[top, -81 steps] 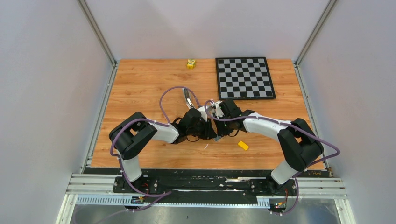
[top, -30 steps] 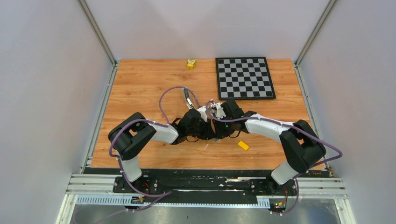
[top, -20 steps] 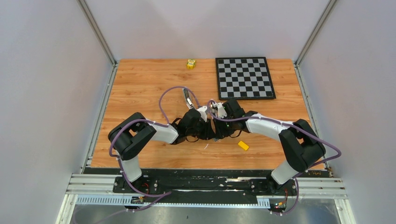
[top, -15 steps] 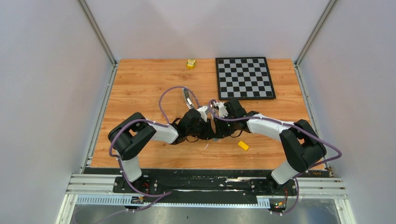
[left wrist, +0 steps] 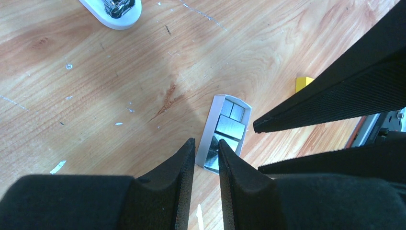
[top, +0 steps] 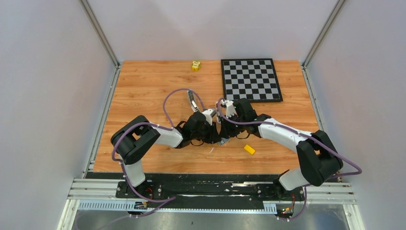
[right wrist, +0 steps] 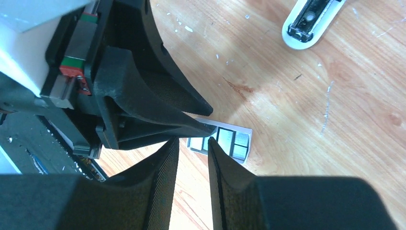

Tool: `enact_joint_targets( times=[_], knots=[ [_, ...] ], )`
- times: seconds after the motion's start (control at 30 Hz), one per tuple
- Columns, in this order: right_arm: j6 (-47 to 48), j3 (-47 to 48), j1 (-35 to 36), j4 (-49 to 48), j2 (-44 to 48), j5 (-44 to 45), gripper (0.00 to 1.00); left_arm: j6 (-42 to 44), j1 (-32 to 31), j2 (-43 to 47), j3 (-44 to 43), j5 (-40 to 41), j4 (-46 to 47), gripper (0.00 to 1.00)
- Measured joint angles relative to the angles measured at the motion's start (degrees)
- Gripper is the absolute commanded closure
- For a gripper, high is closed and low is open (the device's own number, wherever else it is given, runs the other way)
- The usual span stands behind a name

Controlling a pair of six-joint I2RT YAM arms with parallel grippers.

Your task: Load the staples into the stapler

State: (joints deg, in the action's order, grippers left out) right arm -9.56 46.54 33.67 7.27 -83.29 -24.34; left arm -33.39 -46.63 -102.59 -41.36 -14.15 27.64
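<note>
I am working two black-and-white arms over a wooden counter [top: 143, 96]. As far as I can judge, the loading has hardly started. The staples [left wrist: 231, 125], small flat silvery-grey blocks of ridged metal, lie in a little white open tray [left wrist: 210, 122] right under both pincers. The stapler [left wrist: 112, 8], a white rounded plastic body with a dark metal channel, lies apart from them, beyond the tips of the left pincer [left wrist: 206, 143]. I see no staples in the part of the channel that shows. A block has yet to be lifted out, carried over and seated.

Both arms reach forward and bend inward, so their wrists meet at mid-counter with the fingers pointing down at the tray from opposite sides.

The left pincer has its fingers narrowly parted over the near end of the tray, with a grey block showing in the gap. I cannot tell whether it grips that block or only hangs above it. The right pincer [right wrist: 193, 140] stands slightly parted and empty, with bare wood in its gap and its tips just beside the tray.

A small yellow block [left wrist: 303, 82] lies behind the right pincer, away from the tray.
</note>
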Motion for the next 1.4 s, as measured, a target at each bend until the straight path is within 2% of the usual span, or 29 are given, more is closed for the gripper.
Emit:
enact_joint_targets(
  times=[0.13,0.43,0.7,1.4],
  knots=[
    [0.0,0.0,0.0,0.2,0.0,1.6,0.69,0.0,0.0,0.0,0.0,0.0,0.0,0.73],
    [0.6,0.0,0.0,0.2,-3.4,2.9,0.60,0.0,0.0,0.0,0.0,0.0,0.0,0.73],
    [0.6,-0.6,0.0,-0.1,-5.0,2.9,0.58,0.0,0.0,0.0,0.0,0.0,0.0,0.73],
    [0.3,-1.2,-0.4,-1.2,-5.9,0.2,0.60,0.0,0.0,0.0,0.0,0.3,0.0,0.73]
  ],
)
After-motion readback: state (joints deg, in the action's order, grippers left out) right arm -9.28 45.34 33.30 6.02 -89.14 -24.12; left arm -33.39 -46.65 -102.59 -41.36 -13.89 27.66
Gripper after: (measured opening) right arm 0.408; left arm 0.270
